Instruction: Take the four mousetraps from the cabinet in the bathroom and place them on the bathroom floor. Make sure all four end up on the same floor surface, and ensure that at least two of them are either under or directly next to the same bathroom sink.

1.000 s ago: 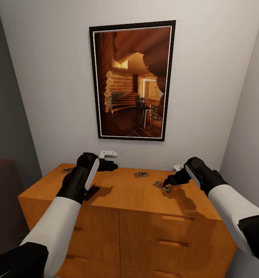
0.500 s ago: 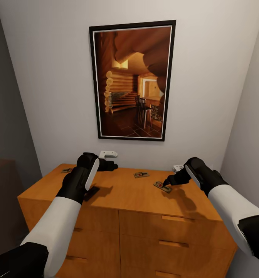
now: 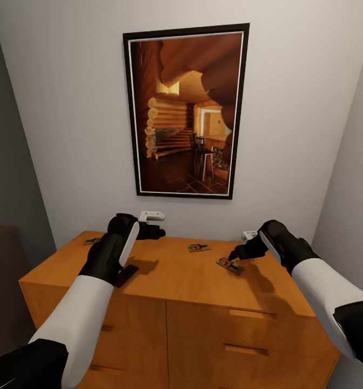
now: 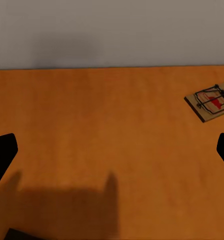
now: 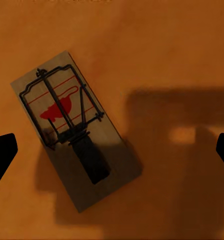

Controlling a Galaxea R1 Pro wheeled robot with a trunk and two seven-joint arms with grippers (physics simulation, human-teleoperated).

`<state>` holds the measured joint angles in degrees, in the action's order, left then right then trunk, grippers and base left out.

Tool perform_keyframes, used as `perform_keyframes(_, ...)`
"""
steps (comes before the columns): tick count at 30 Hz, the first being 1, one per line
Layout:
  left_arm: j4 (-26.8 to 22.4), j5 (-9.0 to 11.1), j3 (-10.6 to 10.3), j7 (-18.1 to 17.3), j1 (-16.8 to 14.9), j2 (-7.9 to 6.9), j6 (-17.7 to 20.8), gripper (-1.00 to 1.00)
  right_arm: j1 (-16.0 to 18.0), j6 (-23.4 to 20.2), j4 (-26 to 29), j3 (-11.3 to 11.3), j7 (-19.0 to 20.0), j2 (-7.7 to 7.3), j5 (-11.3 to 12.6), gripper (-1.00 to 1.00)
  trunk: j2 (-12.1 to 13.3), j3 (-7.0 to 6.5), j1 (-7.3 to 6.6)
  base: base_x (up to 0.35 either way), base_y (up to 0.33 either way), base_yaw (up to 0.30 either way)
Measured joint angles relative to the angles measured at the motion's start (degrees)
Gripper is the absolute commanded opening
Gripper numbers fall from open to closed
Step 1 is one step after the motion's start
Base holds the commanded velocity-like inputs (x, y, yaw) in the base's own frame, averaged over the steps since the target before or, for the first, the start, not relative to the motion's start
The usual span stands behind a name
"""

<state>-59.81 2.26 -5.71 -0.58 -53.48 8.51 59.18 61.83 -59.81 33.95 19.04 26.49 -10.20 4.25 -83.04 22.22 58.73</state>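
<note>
Mousetrap (image 5: 74, 127) lies flat on the cabinet (image 3: 176, 281) top just below the right gripper (image 3: 236, 254), its long axis slanted across the gap between the jaws rather than square to them. The right jaws are wide apart and hold nothing, their tips at the far edges of the right wrist view. The right arm reaches in from the side, wrist bent down over the trap. It looks the nearer arm for this trap. A second trap (image 3: 198, 246) lies near the wall, a third (image 3: 92, 241) at the far left. The left gripper (image 3: 155, 233) hovers above the wood, jaws spread and empty.
</note>
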Motion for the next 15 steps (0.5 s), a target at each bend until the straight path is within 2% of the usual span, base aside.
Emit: perform_keyframes(15, 0.0, 0.0, 0.0, 0.0, 0.0, 0.01, 0.0, 1.00, 0.0, 0.0, 0.0, 0.1, -0.1, 0.08, -0.1, 1.00, 0.0, 0.00, 0.00, 0.004, 0.000, 0.000)
